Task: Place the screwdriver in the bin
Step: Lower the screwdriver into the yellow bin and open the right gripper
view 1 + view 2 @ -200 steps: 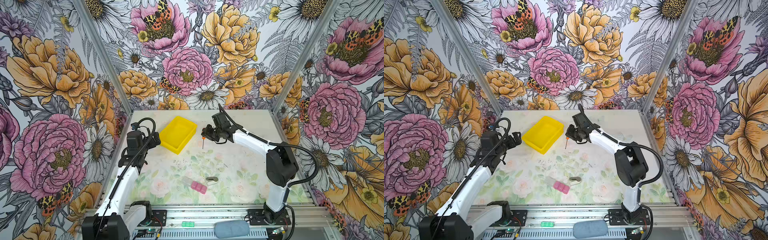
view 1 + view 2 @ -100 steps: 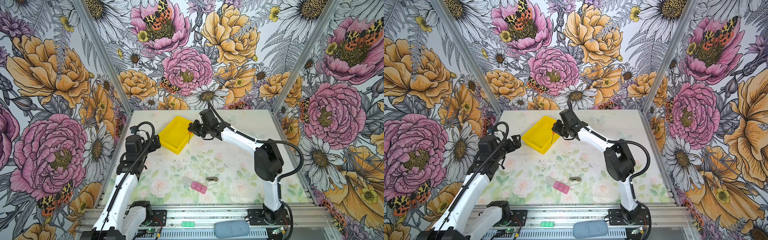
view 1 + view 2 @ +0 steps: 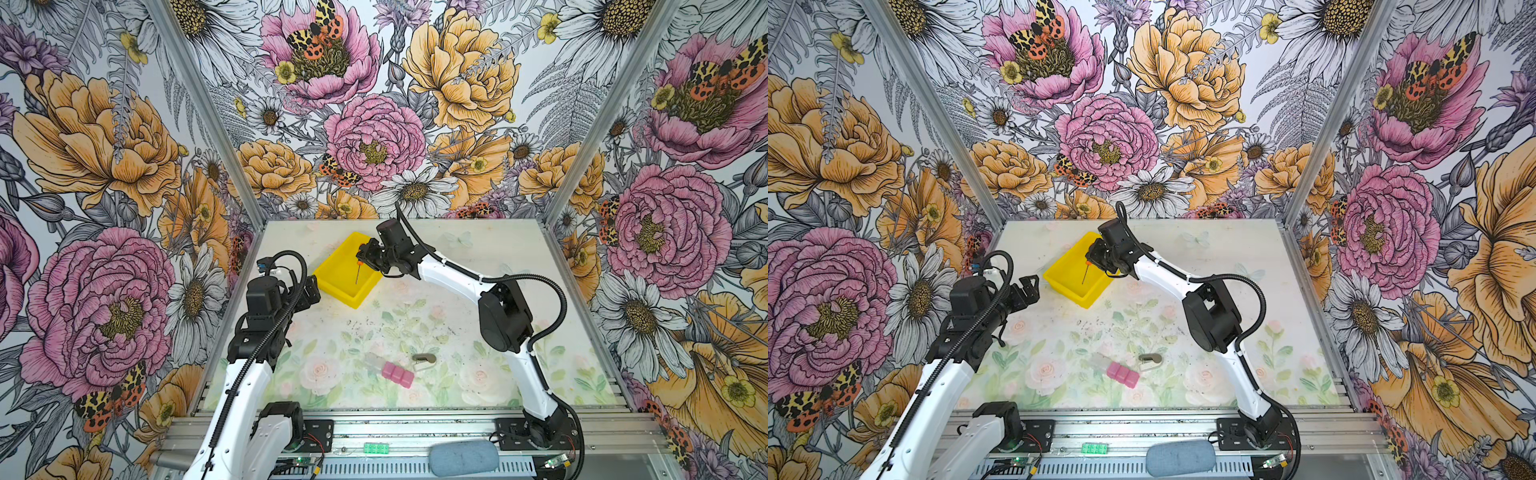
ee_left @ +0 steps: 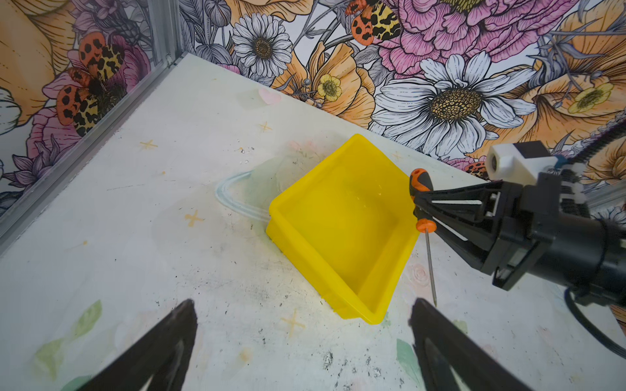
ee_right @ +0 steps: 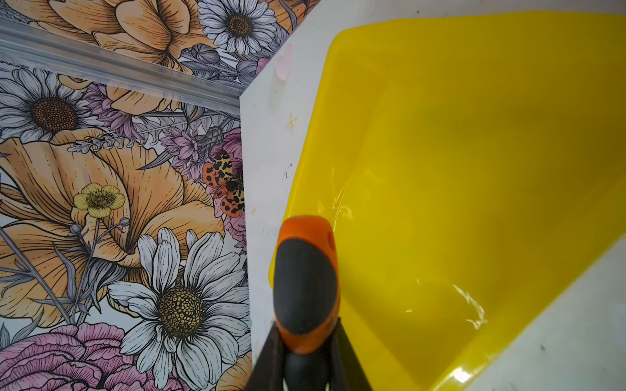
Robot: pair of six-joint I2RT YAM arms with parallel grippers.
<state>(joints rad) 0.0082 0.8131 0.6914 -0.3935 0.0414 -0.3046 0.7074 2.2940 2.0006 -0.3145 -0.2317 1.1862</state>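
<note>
At bin (image 3: pixel 332 272) edge, right gripper (image 3: pixel 360 262) clamped on screwdriver (image 3: pixel 357 275), tip down; pink blocks (image 3: pixel 397 374) side by side nr front.

glossy yellow plastic bin (image 4: pixel 306 243), thin metal screwdriver (image 4: pixel 429 264) shaft

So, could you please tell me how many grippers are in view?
2. The left gripper is open, just left of the bin; the right gripper is at the bin's right side, shut on the screwdriver, shaft pointing down.
</note>
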